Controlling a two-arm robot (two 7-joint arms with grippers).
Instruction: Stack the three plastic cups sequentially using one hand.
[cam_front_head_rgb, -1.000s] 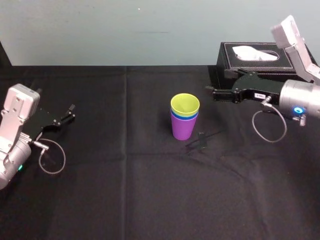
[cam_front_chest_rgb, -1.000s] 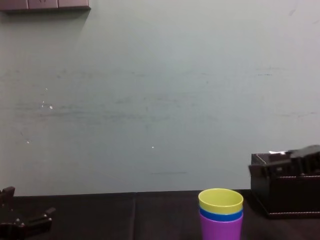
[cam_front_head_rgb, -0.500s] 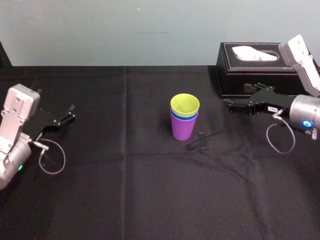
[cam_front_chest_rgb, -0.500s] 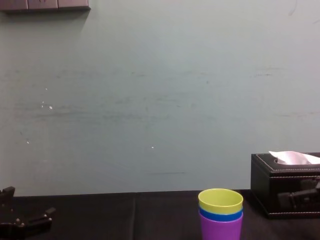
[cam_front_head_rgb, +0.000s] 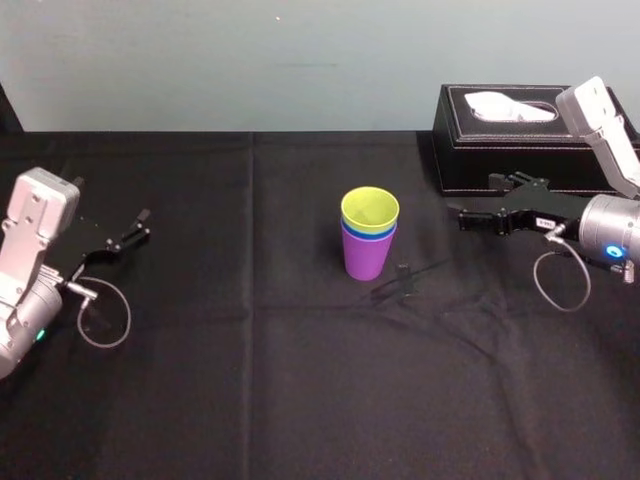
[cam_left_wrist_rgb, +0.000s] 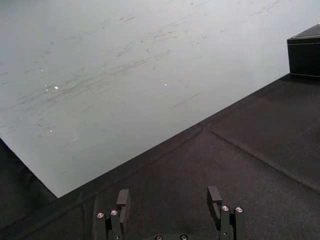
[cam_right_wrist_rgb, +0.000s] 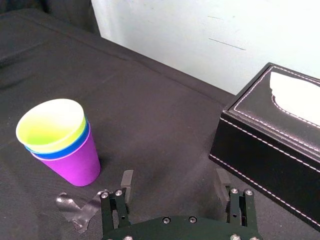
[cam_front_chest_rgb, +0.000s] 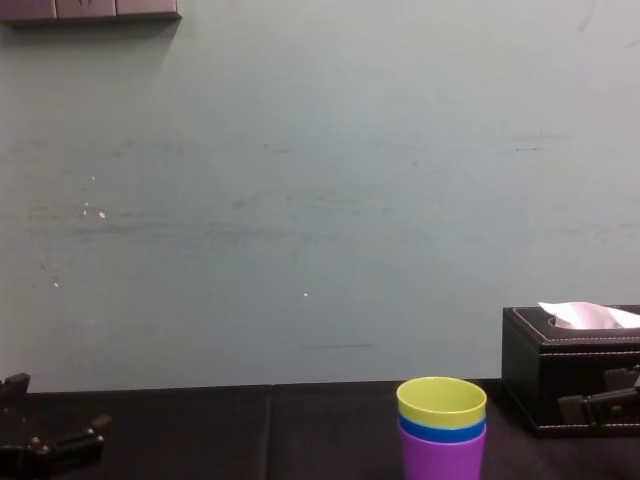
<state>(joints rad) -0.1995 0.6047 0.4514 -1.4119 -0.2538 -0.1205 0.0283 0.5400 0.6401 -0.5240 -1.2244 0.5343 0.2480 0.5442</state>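
The three plastic cups (cam_front_head_rgb: 369, 235) stand nested in one upright stack at the middle of the black cloth: yellow-green inside blue inside purple. The stack (cam_right_wrist_rgb: 60, 145) also appears in the right wrist view and in the chest view (cam_front_chest_rgb: 441, 425). My right gripper (cam_front_head_rgb: 478, 205) hovers to the right of the stack, well apart from it, just in front of the tissue box. It is open with nothing between its fingers (cam_right_wrist_rgb: 127, 178). My left gripper (cam_front_head_rgb: 140, 225) rests far left, open and empty (cam_left_wrist_rgb: 168, 196).
A black tissue box (cam_front_head_rgb: 520, 135) with white tissue stands at the back right, close behind the right gripper. A small scrap of dark tape (cam_front_head_rgb: 400, 280) lies on the cloth just right of the stack. The pale wall runs along the table's far edge.
The right gripper has drawn back to the right, away from the cup stack, and dropped lower. The stack and the left arm have not moved.
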